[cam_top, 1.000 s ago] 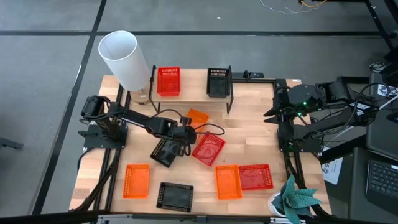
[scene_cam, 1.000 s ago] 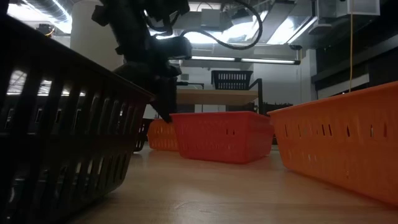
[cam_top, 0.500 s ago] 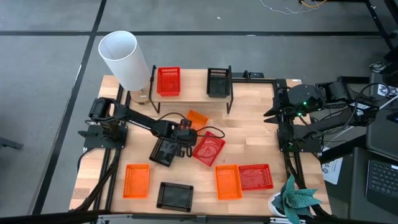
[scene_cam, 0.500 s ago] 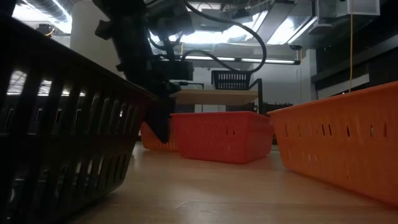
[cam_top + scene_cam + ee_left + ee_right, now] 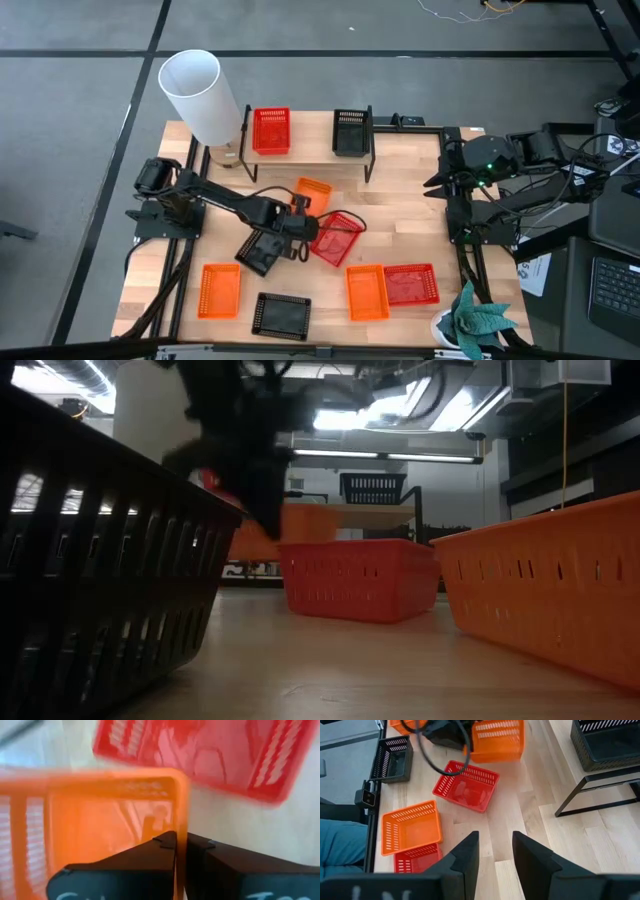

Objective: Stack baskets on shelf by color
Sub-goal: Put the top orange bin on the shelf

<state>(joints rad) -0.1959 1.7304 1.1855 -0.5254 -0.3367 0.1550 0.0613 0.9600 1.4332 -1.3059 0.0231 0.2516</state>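
Orange basket [image 5: 314, 191] lifted off the table centre, its rim pinched in the left gripper [image 5: 181, 841].
Recommend keeping it level on the way to the shelf [image 5: 310, 148] and setting it on the bare board beside the black basket [image 5: 350, 130]; a one-wall hold may let it swing. Shelf also carries one red basket [image 5: 270, 130]; both appear empty. Red basket [image 5: 335, 238] lies just beside the lifted one. Right gripper [image 5: 494, 851] waits at the table's right edge, jaws apart, holding nothing.
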